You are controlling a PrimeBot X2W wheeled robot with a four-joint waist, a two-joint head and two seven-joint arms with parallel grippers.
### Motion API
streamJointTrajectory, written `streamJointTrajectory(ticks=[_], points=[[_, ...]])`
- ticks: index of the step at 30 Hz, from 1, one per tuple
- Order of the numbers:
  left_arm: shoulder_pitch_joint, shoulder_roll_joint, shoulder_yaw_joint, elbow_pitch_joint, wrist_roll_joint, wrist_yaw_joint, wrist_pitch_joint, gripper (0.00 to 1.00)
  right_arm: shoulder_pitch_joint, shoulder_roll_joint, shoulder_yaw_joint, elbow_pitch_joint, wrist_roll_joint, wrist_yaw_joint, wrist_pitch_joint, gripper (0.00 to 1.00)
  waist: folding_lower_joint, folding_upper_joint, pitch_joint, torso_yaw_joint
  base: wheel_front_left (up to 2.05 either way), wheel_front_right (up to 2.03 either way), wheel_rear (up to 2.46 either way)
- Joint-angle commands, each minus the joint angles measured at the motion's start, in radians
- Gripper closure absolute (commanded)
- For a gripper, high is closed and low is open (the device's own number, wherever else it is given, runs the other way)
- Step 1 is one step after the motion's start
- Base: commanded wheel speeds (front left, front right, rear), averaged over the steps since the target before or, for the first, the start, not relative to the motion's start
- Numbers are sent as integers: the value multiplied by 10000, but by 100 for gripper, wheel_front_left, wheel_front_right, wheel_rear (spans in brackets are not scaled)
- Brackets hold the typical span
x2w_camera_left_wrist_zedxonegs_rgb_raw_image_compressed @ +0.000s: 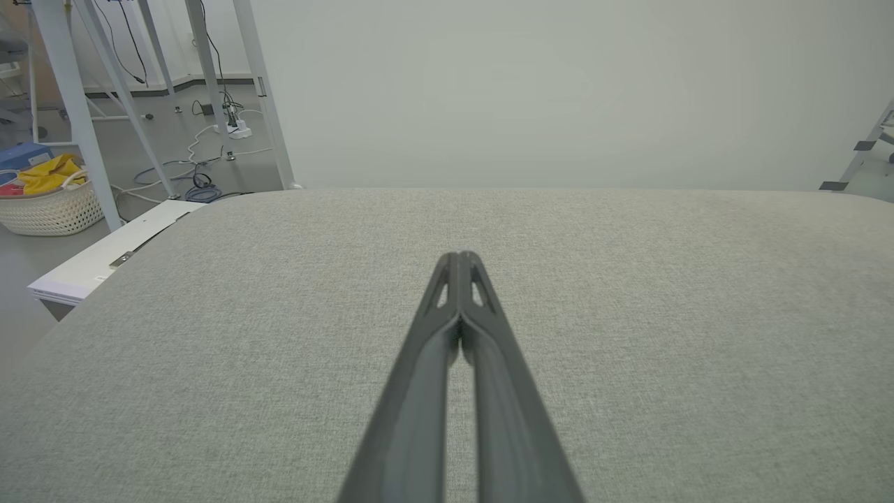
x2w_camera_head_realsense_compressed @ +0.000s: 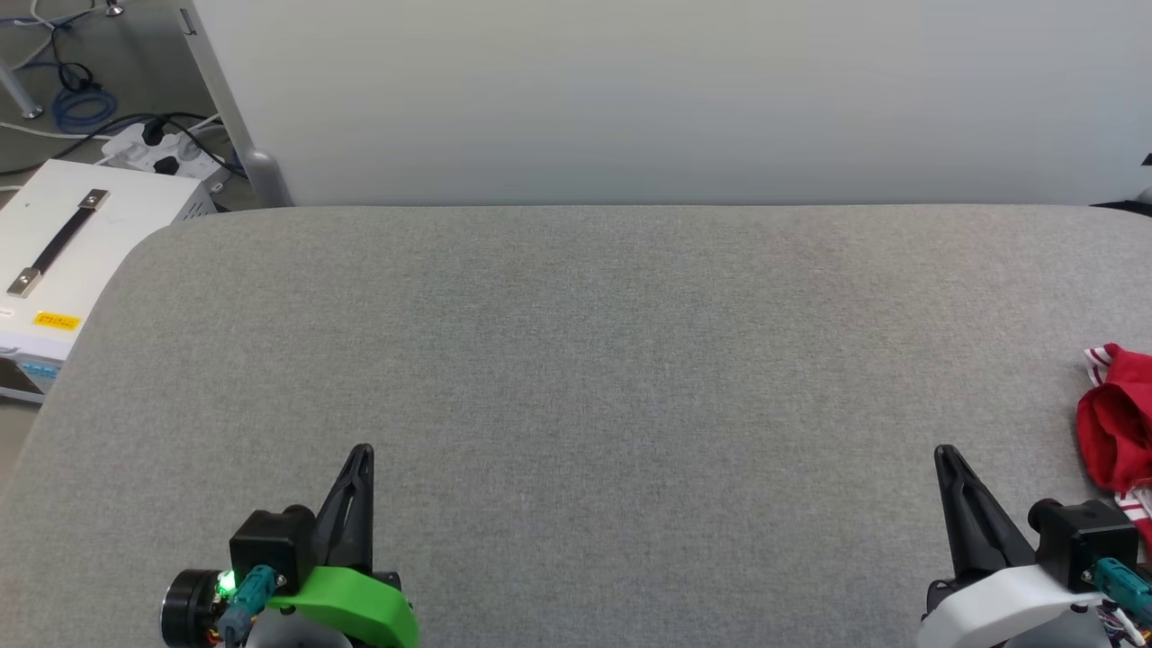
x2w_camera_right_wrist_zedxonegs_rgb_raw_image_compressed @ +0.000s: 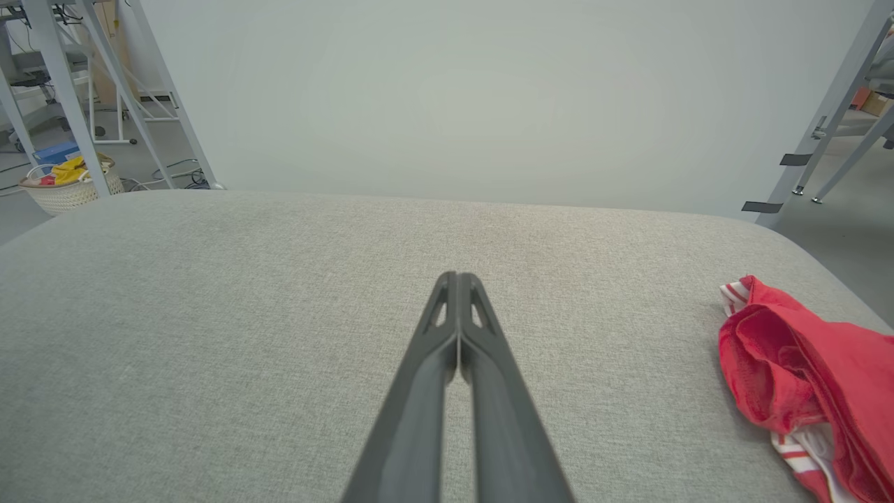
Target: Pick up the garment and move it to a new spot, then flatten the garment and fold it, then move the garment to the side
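The garment [x2w_camera_head_realsense_compressed: 1119, 430] is a crumpled red heap with red-and-white striped trim, lying at the far right edge of the grey padded table [x2w_camera_head_realsense_compressed: 576, 360]; it runs out of the head view. The right wrist view has the garment [x2w_camera_right_wrist_zedxonegs_rgb_raw_image_compressed: 803, 377] at its lower right. My right gripper [x2w_camera_head_realsense_compressed: 942, 453] is shut and empty, raised over the table's near right, a short way left of the garment and apart from it. My left gripper [x2w_camera_head_realsense_compressed: 362, 450] is shut and empty at the near left. Both pairs of dark fingers [x2w_camera_left_wrist_zedxonegs_rgb_raw_image_compressed: 459, 260] [x2w_camera_right_wrist_zedxonegs_rgb_raw_image_compressed: 457, 278] meet at their tips.
A pale partition wall [x2w_camera_head_realsense_compressed: 666, 99] stands along the table's far edge. Off the table's left corner sits a white case [x2w_camera_head_realsense_compressed: 81, 243] with a black handle, and cables and a power strip [x2w_camera_head_realsense_compressed: 162, 153] lie on the floor. A woven basket [x2w_camera_left_wrist_zedxonegs_rgb_raw_image_compressed: 49, 202] of cloth stands farther left.
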Motion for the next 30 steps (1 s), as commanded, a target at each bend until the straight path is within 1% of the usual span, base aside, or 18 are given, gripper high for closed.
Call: streamJointTrajectory(ticks=[1,30], points=[[-133,-101,83,-46,162,50,67,100,-242,5,26,73,-79,-3,-26,100,0,0,0,4,0,0,0],[-239,-419,451,-355,808,96,668,100,-725,11,97,640,-420,-5,-45,100,0,0,9,78,0,0,0]])
